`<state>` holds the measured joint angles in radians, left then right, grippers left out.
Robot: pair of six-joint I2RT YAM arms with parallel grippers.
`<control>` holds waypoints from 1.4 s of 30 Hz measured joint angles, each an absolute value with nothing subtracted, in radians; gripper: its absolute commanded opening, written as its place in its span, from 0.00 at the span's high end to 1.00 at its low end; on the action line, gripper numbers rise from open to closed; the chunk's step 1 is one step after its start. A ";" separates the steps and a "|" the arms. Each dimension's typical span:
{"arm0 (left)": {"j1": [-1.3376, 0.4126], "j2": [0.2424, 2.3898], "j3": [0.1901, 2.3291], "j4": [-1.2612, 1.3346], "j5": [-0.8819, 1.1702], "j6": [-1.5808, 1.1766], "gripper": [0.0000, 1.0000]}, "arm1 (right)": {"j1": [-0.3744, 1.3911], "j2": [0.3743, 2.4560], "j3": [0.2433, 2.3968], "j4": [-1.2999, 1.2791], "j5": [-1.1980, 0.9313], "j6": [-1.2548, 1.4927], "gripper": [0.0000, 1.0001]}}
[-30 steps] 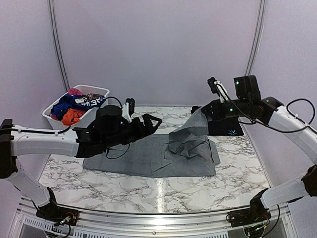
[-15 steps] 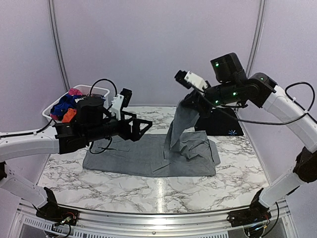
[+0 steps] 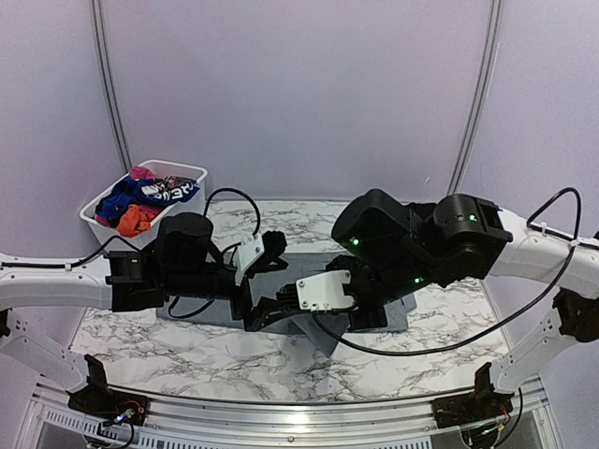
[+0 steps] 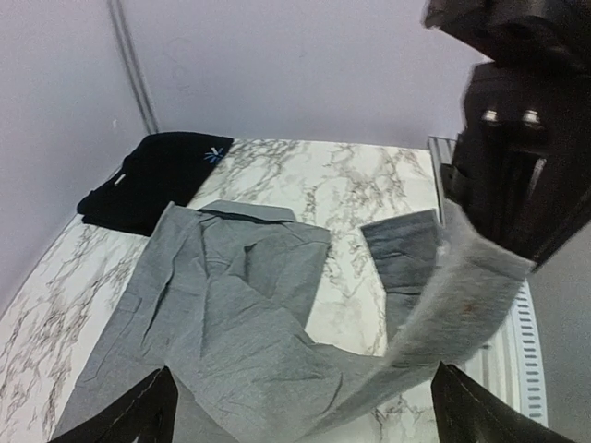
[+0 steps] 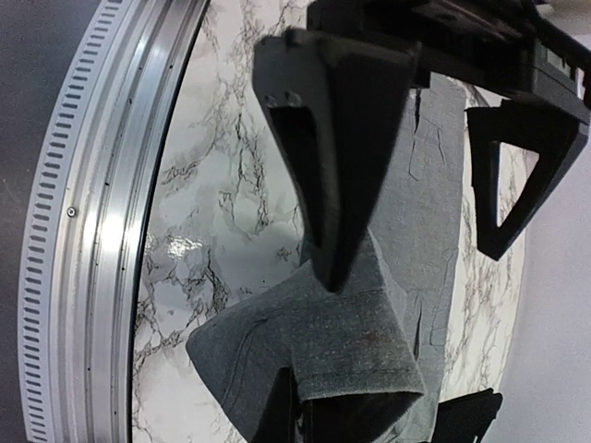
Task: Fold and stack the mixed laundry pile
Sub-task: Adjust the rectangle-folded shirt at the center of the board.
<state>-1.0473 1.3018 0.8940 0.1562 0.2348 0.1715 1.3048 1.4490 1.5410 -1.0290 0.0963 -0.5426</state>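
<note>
A grey collared shirt (image 3: 192, 311) lies spread on the marble table, and the left wrist view shows it too (image 4: 231, 305). My right gripper (image 5: 314, 341) is shut on an edge of it. It holds that flap (image 5: 369, 341) well above the table's front centre, with the shirt body behind it. My left gripper (image 3: 271, 281) is open and empty, its fingers (image 4: 148, 415) spread wide well above the shirt, next to the right gripper. A folded black garment (image 4: 152, 175) lies at the back right. Blue, orange-red and pink pieces (image 3: 140, 201) fill the basket.
The white plastic basket (image 3: 182, 170) stands at the back left, on the marble. The table's metal front rail (image 5: 102, 203) runs close to the held flap. Purple walls close in the back and sides.
My right gripper has swung the shirt's edge from the back right to the front centre. My left arm has moved toward the front over the shirt.
</note>
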 measured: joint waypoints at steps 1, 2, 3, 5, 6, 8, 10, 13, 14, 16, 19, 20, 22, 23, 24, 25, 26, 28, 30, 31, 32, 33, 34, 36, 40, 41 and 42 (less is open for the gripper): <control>-1.061 1.302 0.894 0.151 0.242 0.187 0.02 | 1.312 1.448 1.534 -1.035 0.106 -0.551 1.00; -1.073 1.303 0.894 0.147 0.252 0.197 0.04 | 1.314 1.447 1.531 -1.040 0.115 -0.555 1.00; -1.085 1.304 0.894 0.145 0.262 0.204 0.07 | 1.315 1.446 1.529 -1.042 0.125 -0.561 1.00; -1.098 1.311 0.894 0.146 0.289 0.211 0.18 | 1.315 1.444 1.528 -1.043 0.146 -0.575 1.00; -1.105 1.315 0.895 0.147 0.298 0.208 0.24 | 1.315 1.443 1.528 -1.042 0.155 -0.581 1.00; -1.116 1.340 0.902 0.146 0.334 0.213 0.34 | 1.317 1.441 1.528 -1.041 0.168 -0.590 1.00; -1.121 1.370 0.913 0.146 0.359 0.207 0.42 | 1.320 1.441 1.528 -1.041 0.177 -0.600 1.00; -1.124 1.403 0.926 0.145 0.386 0.199 0.56 | 1.327 1.441 1.528 -1.040 0.191 -0.608 1.00; -1.125 1.411 0.932 0.145 0.392 0.198 0.63 | 1.330 1.441 1.528 -1.040 0.195 -0.609 1.00; -1.125 1.416 0.939 0.145 0.398 0.189 0.77 | 1.334 1.441 1.528 -1.040 0.203 -0.612 1.00; -1.125 1.416 0.949 0.149 0.399 0.187 1.00 | 1.340 1.439 1.528 -1.036 0.220 -0.611 0.81; -1.125 1.415 0.949 0.153 0.398 0.177 1.00 | 1.340 1.436 1.525 -1.028 0.227 -0.605 0.64; -1.119 1.414 0.947 0.167 0.389 0.157 1.00 | 1.340 1.412 1.505 -0.997 0.249 -0.580 0.42; -1.118 1.412 0.944 0.177 0.383 0.142 1.00 | 1.338 1.388 1.486 -0.972 0.257 -0.564 0.34; -1.116 1.405 0.931 0.203 0.369 0.122 1.00 | 1.330 1.356 1.460 -0.941 0.261 -0.542 0.28; -1.113 1.396 0.919 0.223 0.356 0.104 1.00 | 1.320 1.316 1.428 -0.906 0.256 -0.512 0.23; -1.110 1.388 0.907 0.243 0.341 0.090 1.00 | 1.304 1.273 1.395 -0.871 0.249 -0.477 0.19; -1.105 1.369 0.880 0.287 0.308 0.062 1.00 | 1.243 1.160 1.306 -0.776 0.234 -0.390 0.16; -1.102 1.358 0.868 0.318 0.276 0.043 1.00 | 1.192 1.056 1.224 -0.694 0.225 -0.303 0.15; -1.100 1.357 0.867 0.329 0.266 0.039 1.00 | 1.171 1.003 1.179 -0.654 0.220 -0.255 0.15; -1.099 1.356 0.867 0.344 0.252 0.032 1.00 | 1.158 0.959 1.134 -0.616 0.210 -0.209 0.14; -1.098 1.355 0.867 0.356 0.242 0.029 1.00 | 1.149 0.923 1.095 -0.587 0.199 -0.169 0.14; -1.098 1.353 0.867 0.367 0.233 0.026 1.00 | 1.140 0.896 1.059 -0.557 0.183 -0.129 0.14; -1.098 1.349 0.867 0.384 0.219 0.025 1.00 | 1.118 0.871 1.007 -0.506 0.134 -0.062 0.14; -1.097 1.338 0.867 0.405 0.205 0.022 1.00 | 1.026 0.898 0.926 -0.390 0.002 0.065 0.16; -1.097 1.337 0.867 0.409 0.204 0.022 1.00 | 1.009 0.909 0.912 -0.368 -0.026 0.084 0.17; -1.097 1.336 0.867 0.411 0.202 0.022 1.00 | 0.990 0.922 0.896 -0.339 -0.059 0.107 0.18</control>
<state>-1.0966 1.3361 0.8665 0.4107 0.2020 0.0216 0.9901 0.9222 0.8959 -0.3389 -0.0586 0.1070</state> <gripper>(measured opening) 0.015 0.842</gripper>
